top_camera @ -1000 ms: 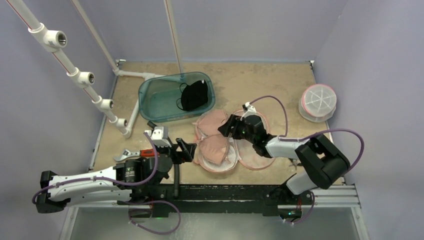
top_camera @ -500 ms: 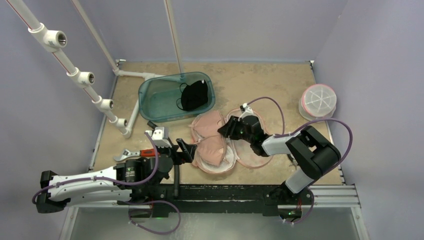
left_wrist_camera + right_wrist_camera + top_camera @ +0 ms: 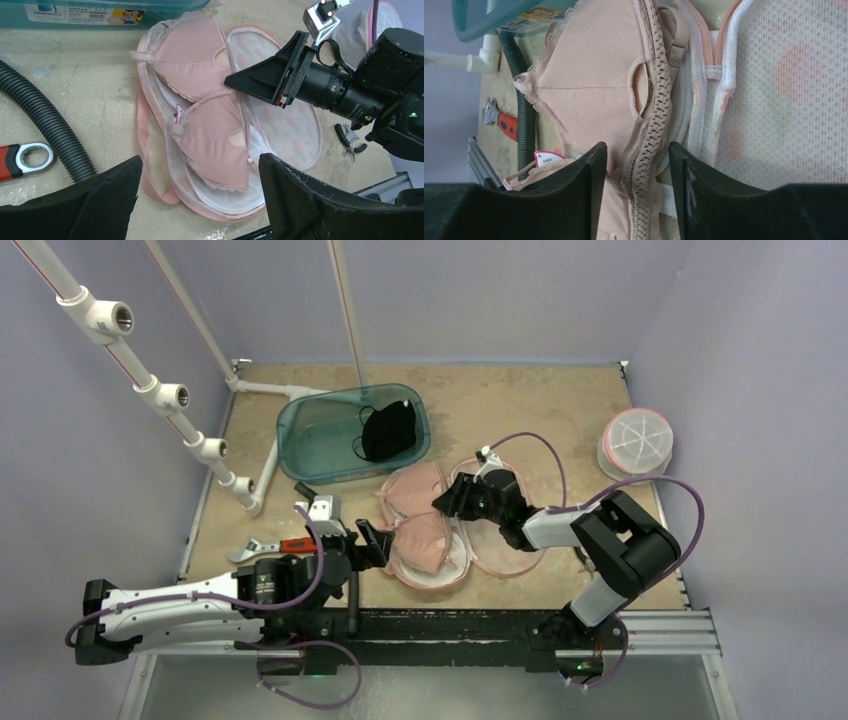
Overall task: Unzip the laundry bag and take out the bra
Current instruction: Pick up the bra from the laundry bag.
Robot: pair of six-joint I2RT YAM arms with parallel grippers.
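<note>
The pink bra (image 3: 420,518) lies cups up on the left half of the unzipped pink-and-white mesh laundry bag (image 3: 505,545). My right gripper (image 3: 447,502) is low over the bra's middle. In the right wrist view its jaws (image 3: 636,167) are part open, straddling the bra's lace band (image 3: 651,125), with the cup (image 3: 589,85) to the left and the bag mesh (image 3: 784,90) to the right. My left gripper (image 3: 377,540) is open and empty just left of the bag. In the left wrist view its jaws (image 3: 200,200) frame the bra (image 3: 200,95) and the bag's near rim (image 3: 220,212).
A teal bin (image 3: 310,435) holding a black garment (image 3: 388,430) stands behind the bra. A round pink-and-white mesh container (image 3: 635,445) is at the back right. A black hose (image 3: 45,125), a red-handled wrench (image 3: 270,548) and white pipes (image 3: 250,475) lie at the left.
My right gripper has shifted a little left, and the bra and bag slid left with it. My left gripper has hardly moved.
</note>
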